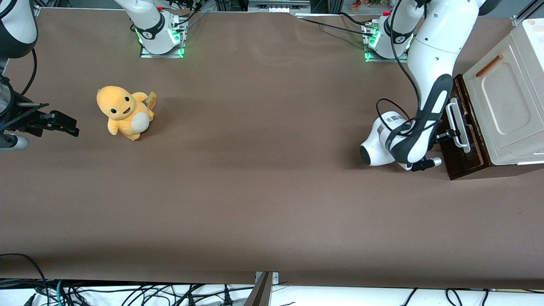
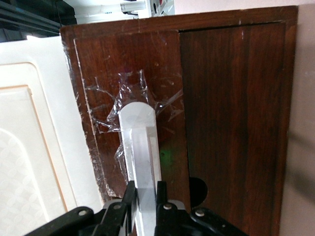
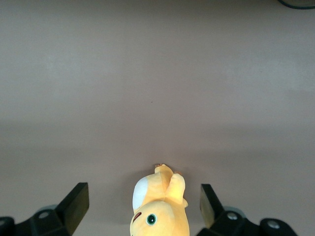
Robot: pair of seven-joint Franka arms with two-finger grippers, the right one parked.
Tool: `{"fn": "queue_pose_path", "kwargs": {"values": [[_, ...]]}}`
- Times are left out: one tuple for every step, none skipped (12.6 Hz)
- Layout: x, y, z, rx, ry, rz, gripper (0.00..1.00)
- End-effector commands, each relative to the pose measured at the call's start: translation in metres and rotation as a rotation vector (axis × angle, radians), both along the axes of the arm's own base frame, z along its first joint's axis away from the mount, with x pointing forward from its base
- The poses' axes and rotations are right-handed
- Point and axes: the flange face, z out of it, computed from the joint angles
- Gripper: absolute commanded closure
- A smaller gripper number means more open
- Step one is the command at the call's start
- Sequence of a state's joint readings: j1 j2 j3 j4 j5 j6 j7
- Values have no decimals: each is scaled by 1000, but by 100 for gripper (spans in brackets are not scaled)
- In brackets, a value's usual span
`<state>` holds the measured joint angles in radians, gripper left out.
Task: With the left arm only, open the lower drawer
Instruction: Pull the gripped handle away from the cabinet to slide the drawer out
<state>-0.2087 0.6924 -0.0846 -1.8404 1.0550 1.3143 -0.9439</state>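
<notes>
Brown table (image 1: 255, 191) | hand (image 2: 145, 196) clamps lower drawer (image 2: 231, 123) handle (image 2: 140, 142)

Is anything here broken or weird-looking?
Yes: crinkled clear tape is stuck on the lower drawer front around the end of its white handle, as if patched. The left arm's gripper is shut on that handle. A yellow plush toy sits toward the parked arm's end.

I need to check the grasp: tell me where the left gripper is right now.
The left gripper is at the working arm's end of the table, in front of the lower drawer, its fingers closed on the white loop handle.
</notes>
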Motion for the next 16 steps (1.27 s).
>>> {"fn": "queue_pose_path", "kwargs": {"values": [[-5, -15, 14, 14, 22, 4, 84], [-5, -17, 14, 14, 22, -1, 84], [-5, -22, 14, 9, 20, -2, 84], [-3, -26, 17, 2, 12, 0, 84], [-3, -27, 17, 0, 11, -2, 84], [-3, -33, 18, -6, 9, -10, 84], [-3, -38, 18, -13, 9, -14, 84], [-3, -41, 19, -25, 6, -4, 84], [-2, -45, 20, -35, 2, 1, 84], [-4, -50, 21, -37, 6, 1, 84], [-4, -52, 22, -32, 9, 0, 84], [-5, -55, 22, -35, 9, -2, 84], [-5, -61, 23, -39, 9, -8, 84], [-5, -62, 24, -36, 11, -5, 84], [-6, -64, 24, -37, 13, -7, 84], [-6, -71, 26, -49, 10, -2, 84]]}}
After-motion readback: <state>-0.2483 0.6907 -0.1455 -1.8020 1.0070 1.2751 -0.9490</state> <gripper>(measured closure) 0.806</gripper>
